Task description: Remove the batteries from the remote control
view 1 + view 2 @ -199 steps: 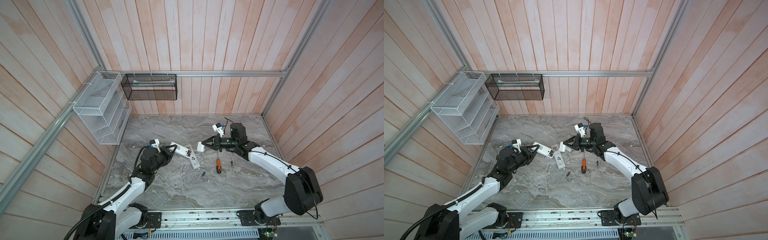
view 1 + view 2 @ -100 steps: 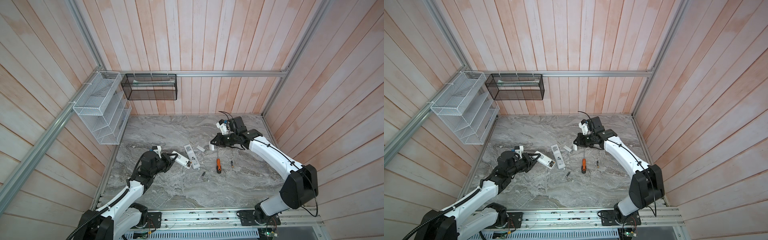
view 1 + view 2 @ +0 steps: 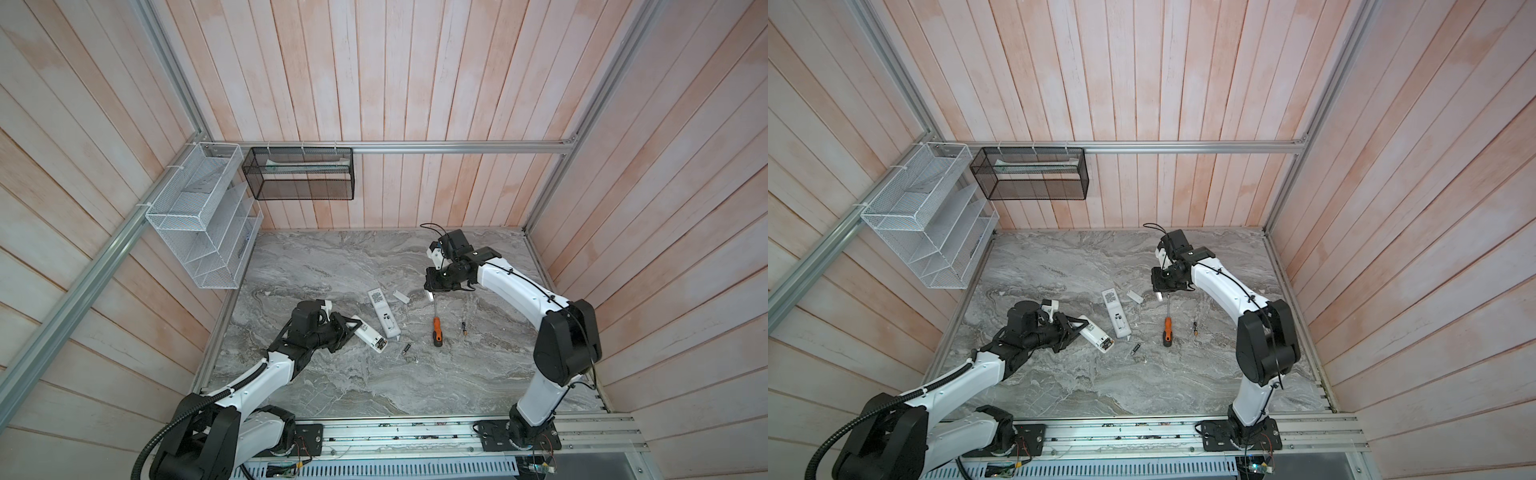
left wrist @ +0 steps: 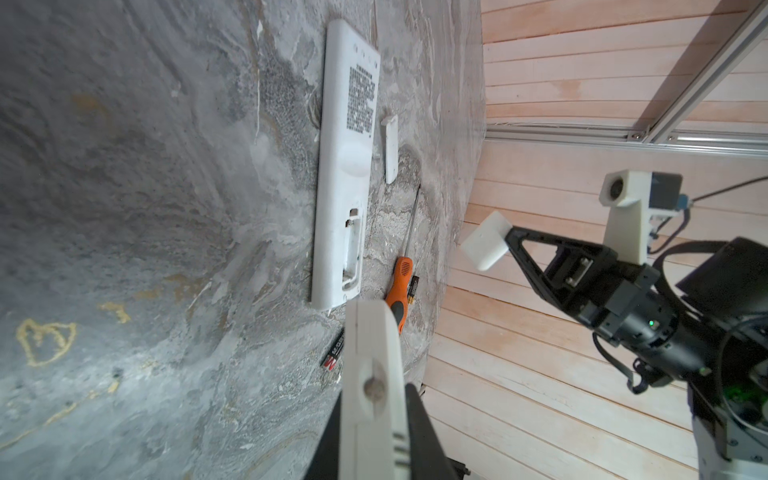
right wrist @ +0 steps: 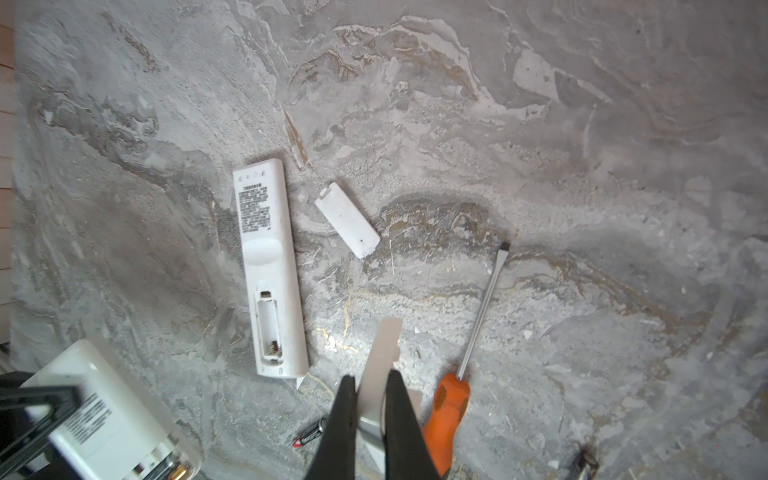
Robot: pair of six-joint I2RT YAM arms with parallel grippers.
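My left gripper (image 3: 350,327) is shut on one end of a white remote control (image 3: 368,334), held low over the table; in the left wrist view the remote (image 4: 372,374) shows edge-on between the jaws. A gold-ended battery (image 5: 179,471) sits in its open compartment. My right gripper (image 3: 431,291) points down, shut on a small white cover (image 5: 384,353). A second remote (image 3: 384,313) lies face down with an empty compartment (image 5: 270,328). One loose battery (image 3: 406,348) lies in front of it. Another battery (image 3: 463,327) lies right of the screwdriver.
An orange-handled screwdriver (image 3: 435,328) lies below my right gripper. A second white cover (image 3: 401,296) lies beside the loose remote. A white wire rack (image 3: 203,216) and a black mesh basket (image 3: 299,174) hang on the left and back walls.
My right gripper has pulled away from the held remote with the cover, moving right and turning downward. My left gripper has drawn back toward its base and lowered with the remote.
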